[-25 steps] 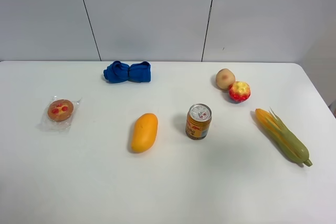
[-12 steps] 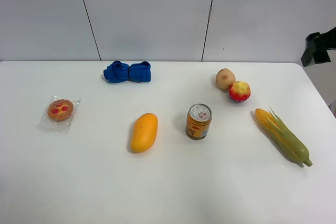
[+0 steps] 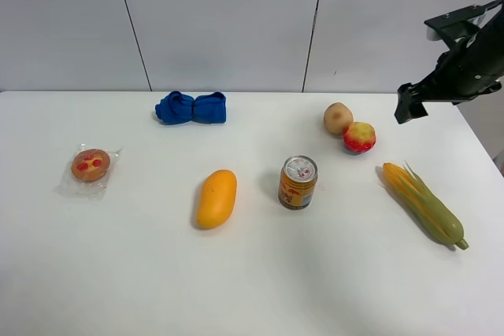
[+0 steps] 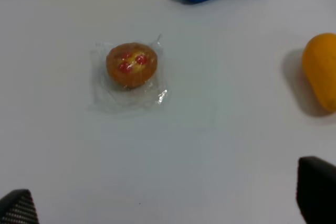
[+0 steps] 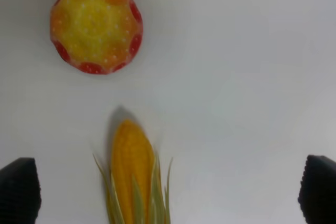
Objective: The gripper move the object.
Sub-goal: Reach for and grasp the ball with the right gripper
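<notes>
The object, a small round red toy fruit with a yellow dimpled top (image 3: 359, 137), sits on the white table at the back right, touching a tan fruit. In the right wrist view it (image 5: 96, 27) lies ahead of the fingers and off to one side. My right gripper (image 3: 409, 105) hangs above the table's back right, to the right of the fruit and apart from it. Its fingers are wide open and empty (image 5: 168, 192). My left gripper (image 4: 168, 205) is open and empty over the left part of the table. It is out of the exterior view.
A tan round fruit (image 3: 337, 118) touches the red one. A corn cob (image 3: 423, 203) lies near the right edge, directly under the right gripper (image 5: 134, 182). A drink can (image 3: 298, 182), an orange mango (image 3: 216, 198), a blue cloth (image 3: 191, 108) and a wrapped pastry (image 3: 90, 165) lie further left.
My right arm has come into the exterior view from the right and moved left and down toward the back-right fruits. The objects on the table have not moved.
</notes>
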Controlling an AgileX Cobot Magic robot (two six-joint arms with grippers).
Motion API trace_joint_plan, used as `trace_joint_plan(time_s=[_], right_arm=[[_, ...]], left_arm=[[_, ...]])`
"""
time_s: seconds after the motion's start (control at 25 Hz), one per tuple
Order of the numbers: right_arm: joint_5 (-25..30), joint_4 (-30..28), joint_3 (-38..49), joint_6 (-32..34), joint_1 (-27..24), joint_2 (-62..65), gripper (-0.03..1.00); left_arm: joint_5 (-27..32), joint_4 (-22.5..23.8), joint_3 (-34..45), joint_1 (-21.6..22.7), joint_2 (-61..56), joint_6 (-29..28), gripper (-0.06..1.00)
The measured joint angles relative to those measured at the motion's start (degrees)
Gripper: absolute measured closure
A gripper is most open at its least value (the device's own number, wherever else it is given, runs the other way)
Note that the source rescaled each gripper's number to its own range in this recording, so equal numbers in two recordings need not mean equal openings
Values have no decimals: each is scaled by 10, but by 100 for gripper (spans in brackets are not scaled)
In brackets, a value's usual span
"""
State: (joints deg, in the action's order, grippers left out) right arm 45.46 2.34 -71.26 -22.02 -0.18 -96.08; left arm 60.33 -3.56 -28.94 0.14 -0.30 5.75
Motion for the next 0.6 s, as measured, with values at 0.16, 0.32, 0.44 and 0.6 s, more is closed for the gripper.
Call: trace_joint_plan(time_s=[0.16, 0.32, 0.44, 0.6], right_arm=[[-37, 29, 0, -27, 0, -51, -3], [-78, 32, 0, -33, 0, -86, -3], [-108, 33, 0, -39, 0, -103, -3], [-127, 37, 0, -43, 1, -119, -3]], left_arm=[[0, 0, 0, 0, 0, 0, -6], [0, 0, 0, 0, 0, 0, -6], [0, 0, 0, 0, 0, 0, -6], [0, 0, 0, 0, 0, 0, -6]])
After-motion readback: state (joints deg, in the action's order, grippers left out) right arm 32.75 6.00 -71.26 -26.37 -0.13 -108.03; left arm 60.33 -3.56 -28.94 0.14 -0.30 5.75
